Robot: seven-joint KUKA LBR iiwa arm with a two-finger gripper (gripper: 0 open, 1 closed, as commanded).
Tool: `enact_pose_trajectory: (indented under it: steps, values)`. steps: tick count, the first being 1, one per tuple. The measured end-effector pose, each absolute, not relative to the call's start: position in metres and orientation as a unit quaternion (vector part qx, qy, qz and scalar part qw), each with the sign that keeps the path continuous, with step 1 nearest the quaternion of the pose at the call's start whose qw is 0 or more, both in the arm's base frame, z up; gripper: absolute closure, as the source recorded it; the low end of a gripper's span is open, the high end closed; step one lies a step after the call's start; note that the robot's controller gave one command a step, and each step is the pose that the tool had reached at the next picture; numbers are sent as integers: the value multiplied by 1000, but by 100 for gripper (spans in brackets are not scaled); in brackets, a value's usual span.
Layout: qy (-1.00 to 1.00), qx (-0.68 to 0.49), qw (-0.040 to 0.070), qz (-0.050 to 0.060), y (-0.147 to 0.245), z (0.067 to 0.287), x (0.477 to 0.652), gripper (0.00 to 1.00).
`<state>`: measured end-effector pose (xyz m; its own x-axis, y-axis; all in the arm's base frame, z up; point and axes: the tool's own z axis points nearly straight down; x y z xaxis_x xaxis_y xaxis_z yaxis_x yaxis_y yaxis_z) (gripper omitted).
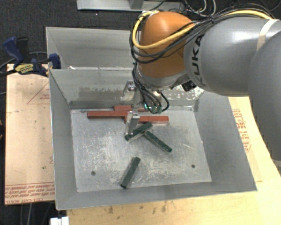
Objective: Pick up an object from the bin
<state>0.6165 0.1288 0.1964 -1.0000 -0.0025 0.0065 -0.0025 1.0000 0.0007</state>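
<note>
Nearest to me, close to the front of the grey bin (97,154), a lone green stick (130,172) lies all by itself. It is dark, thin and flat, with square ends, and it leans a little to one side.

Further back, in the middle of the floor, is the middle green stick (143,129). It is the same dark green and the same thin shape. It lies flat and slants, with its left end lower than its right end. The gripper (131,126) comes straight down on that left end, and its tip looks like it touches the stick or is just above it. I cannot tell how far open the gripper is, or whether it has hold of the stick.

A third green stick (158,143) is just to the right, and it seems to touch the middle one. It slants the other way, so the two make a bent shape.

Behind them, three red-brown sticks lie along the back of the floor: the left red stick (103,114), the right red stick (155,119) and another just behind these two. The gripper stands between them.

Above it all hangs the round orange cover (161,36), with cables wrapped around it, on the big grey arm (239,55).
</note>
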Motion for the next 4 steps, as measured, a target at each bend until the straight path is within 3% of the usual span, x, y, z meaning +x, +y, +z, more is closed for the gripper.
enact_pose_trajectory:
  steps: [1,2,3,4]
  values:
    - [-1000,0,-1,-1,128,201,618,0]
    - [-998,-66,-4,-1,143,187,630,0]
    - [-991,-131,-1,-1,172,159,639,0]
    - [-998,62,-1,-1,154,123,649,0]
